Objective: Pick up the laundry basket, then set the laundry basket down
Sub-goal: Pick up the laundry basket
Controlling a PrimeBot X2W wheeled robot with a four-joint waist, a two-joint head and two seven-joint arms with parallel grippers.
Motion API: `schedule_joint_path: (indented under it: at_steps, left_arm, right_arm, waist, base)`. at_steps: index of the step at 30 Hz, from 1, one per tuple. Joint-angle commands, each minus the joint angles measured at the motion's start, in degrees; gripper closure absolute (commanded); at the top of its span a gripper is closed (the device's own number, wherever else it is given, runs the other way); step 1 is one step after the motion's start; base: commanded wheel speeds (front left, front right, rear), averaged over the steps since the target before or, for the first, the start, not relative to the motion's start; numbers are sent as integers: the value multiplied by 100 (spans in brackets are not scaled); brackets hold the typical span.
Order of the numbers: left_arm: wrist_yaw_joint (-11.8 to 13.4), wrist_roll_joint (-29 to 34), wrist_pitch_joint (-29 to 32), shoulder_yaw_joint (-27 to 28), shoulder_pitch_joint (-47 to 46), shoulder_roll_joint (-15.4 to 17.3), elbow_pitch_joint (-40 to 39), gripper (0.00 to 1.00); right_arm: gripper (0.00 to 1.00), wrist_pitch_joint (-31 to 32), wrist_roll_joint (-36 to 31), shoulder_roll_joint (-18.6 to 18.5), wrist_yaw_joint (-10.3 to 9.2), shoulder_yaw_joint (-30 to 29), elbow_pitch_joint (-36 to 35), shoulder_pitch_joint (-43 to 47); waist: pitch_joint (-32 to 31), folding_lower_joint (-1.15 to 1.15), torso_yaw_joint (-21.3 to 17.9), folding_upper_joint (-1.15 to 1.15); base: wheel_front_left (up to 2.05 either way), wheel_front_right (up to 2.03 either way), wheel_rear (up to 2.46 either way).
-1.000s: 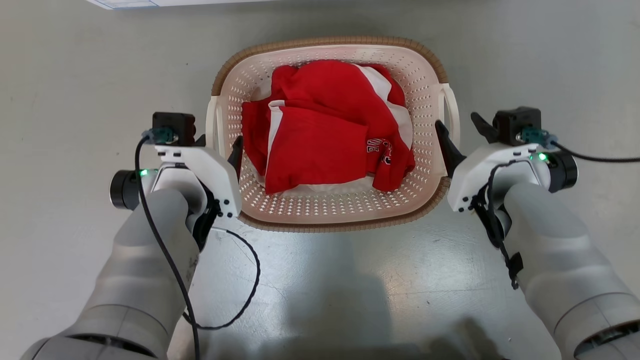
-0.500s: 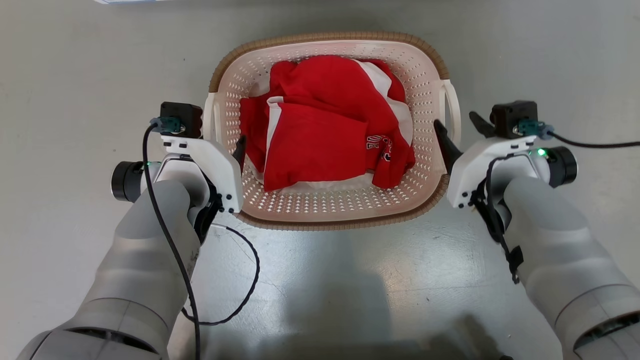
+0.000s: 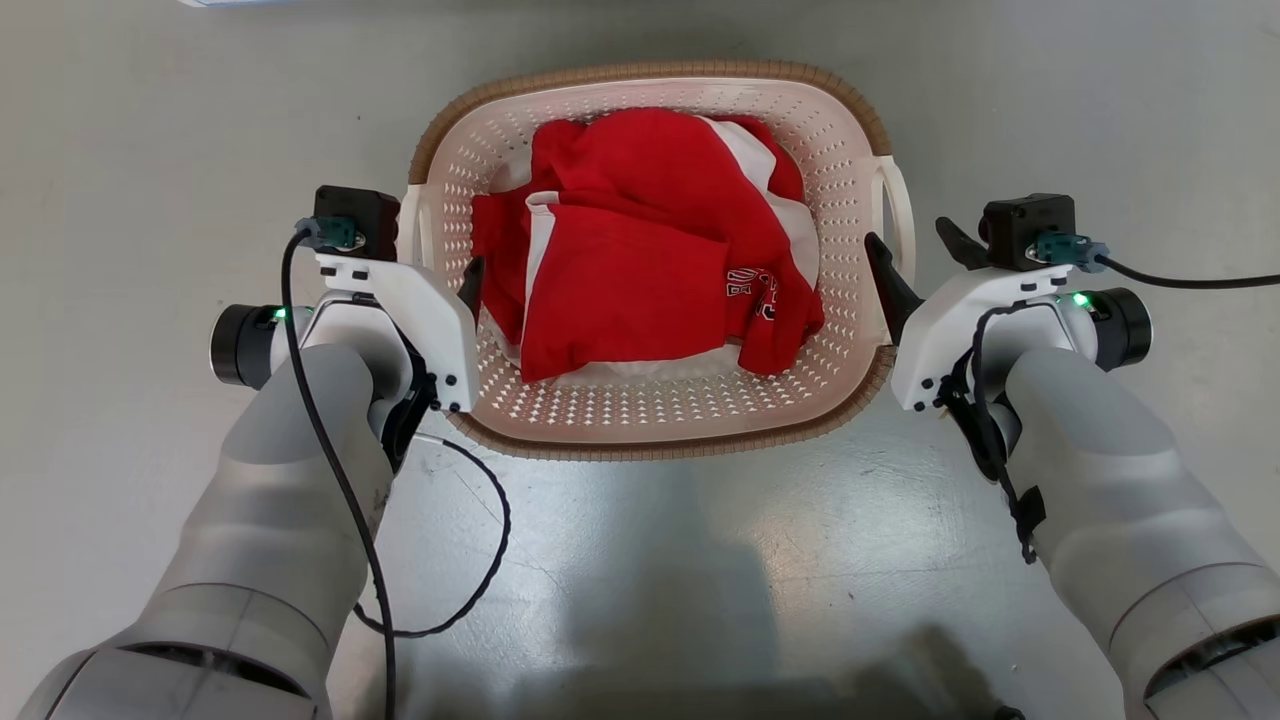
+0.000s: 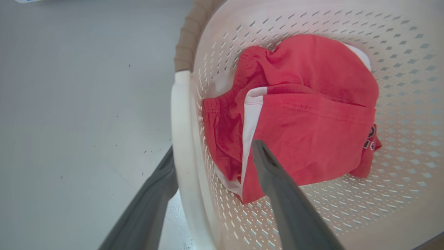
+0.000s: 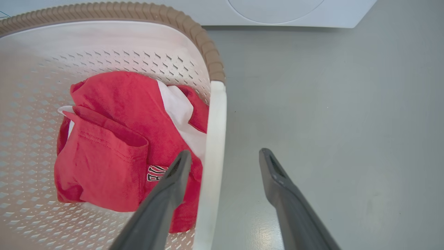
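Head view: laundry basket (image 3: 640, 72) long axis crosswise; left gripper (image 4: 214, 146), right gripper (image 5: 225, 152) jaws open astride handles (image 3: 906, 215).

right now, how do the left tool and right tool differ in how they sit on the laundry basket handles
The left tool has the left handle close to its outer finger; the right tool has the right handle close to its inner finger. The left tool's spare gap lies inside the laundry basket, over the red clothes; the right tool's lies outside, over the floor. Both are open and straddle a handle, one finger inside, one outside.
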Motion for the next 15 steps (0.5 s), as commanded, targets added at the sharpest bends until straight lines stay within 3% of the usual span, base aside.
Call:
schedule_joint_path:
  at_steps: [1,5,6,7,8,15]
  left_arm:
    - [33,-15,-8,50,1,191,-27,0]
    - [39,-19,-6,20,-9,193,-26,0]
    - [38,-12,-20,1,-17,194,-26,50]
    - [38,-9,-27,-13,-25,194,-26,100]
    - [35,23,18,-61,-30,190,-25,100]
    - [40,20,64,-153,-1,190,-24,100]
  right_arm:
    - [0,-35,76,119,34,133,-19,186]
    - [0,-41,137,119,34,187,-14,167]
    - [4,-42,154,119,34,202,-10,159]
    - [60,-26,183,119,34,222,-10,159]
    - [100,47,230,119,34,289,-54,181]
    - [100,256,375,119,34,491,-40,174]
  waist:
    - [0,0,-8,0]
    - [5,0,-19,0]
    - [7,0,-21,0]
    - [8,0,-19,0]
    - [7,0,-9,0]
    - [-77,0,1,0]
  base:
    - [0,0,0]
    - [0,0,0]
    - [0,0,0]
    - [0,0,0]
    - [0,0,0]
    - [0,0,0]
